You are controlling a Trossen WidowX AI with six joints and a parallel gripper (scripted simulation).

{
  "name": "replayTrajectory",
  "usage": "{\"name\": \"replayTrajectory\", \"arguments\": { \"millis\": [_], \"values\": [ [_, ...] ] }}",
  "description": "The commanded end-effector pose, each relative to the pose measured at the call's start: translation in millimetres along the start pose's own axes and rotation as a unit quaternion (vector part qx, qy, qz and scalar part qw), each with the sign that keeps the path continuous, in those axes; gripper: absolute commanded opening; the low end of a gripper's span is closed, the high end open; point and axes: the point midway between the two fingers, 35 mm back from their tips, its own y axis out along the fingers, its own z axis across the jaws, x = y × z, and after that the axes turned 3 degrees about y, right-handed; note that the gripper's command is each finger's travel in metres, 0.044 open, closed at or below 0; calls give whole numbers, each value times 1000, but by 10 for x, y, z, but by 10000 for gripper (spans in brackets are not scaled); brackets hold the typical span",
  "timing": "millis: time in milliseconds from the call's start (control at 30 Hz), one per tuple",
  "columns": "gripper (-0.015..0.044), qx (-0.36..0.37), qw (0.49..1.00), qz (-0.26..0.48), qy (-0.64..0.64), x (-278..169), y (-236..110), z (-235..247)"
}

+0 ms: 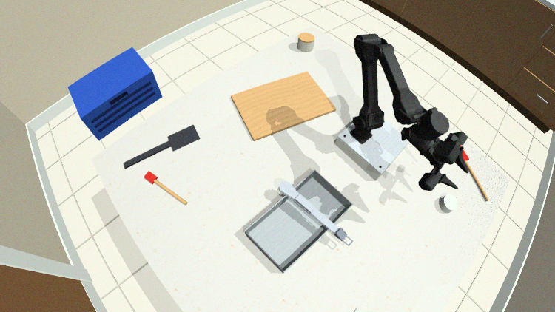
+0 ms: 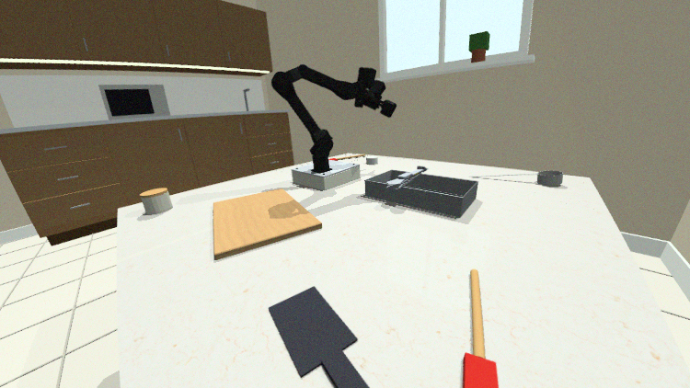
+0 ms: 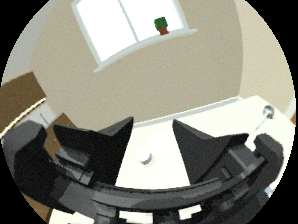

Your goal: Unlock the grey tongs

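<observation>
The grey tongs (image 1: 310, 209) (image 2: 408, 177) lie shut across the dark roasting tin (image 1: 263, 251) (image 2: 419, 195), their hinge end sticking out past the tin's near right rim. The wooden board (image 1: 263, 100) (image 2: 250, 222) lies bare behind the tin. My gripper (image 1: 440, 182) (image 2: 388, 108) (image 3: 153, 120) is open and empty. It hangs high in the air to the right of the arm's base (image 1: 372, 149), well away from the tongs and facing outward toward the window wall. In the wrist view nothing is between the fingers.
A white cup (image 1: 448, 202) and a red spatula (image 1: 475, 176) lie under the gripper's side of the table. A black spatula (image 1: 166, 145) (image 2: 313, 333), another red spatula (image 1: 164, 186) (image 2: 477, 327), a blue toolbox (image 1: 116, 91), a lidded canister (image 1: 305, 41) (image 2: 155, 199) and a grey pot (image 2: 549, 177) stand around.
</observation>
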Motion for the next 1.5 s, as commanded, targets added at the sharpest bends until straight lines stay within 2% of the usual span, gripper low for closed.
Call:
{"name": "replayTrajectory", "arguments": {
  "millis": [0,233,400,567,767,1467],
  "values": [
    [260,-150,984,34,-90,-28,-83,-802],
    [260,-298,926,134,-189,-178,-457,-1675],
    [260,-371,862,244,-246,-362,-863,-2197],
    [260,-404,786,372,-283,-591,-1353,-2597],
    [260,-388,694,527,-302,-893,-1970,-2889],
    [260,-386,690,533,-301,-950,-2030,-2855]
  ]
}}
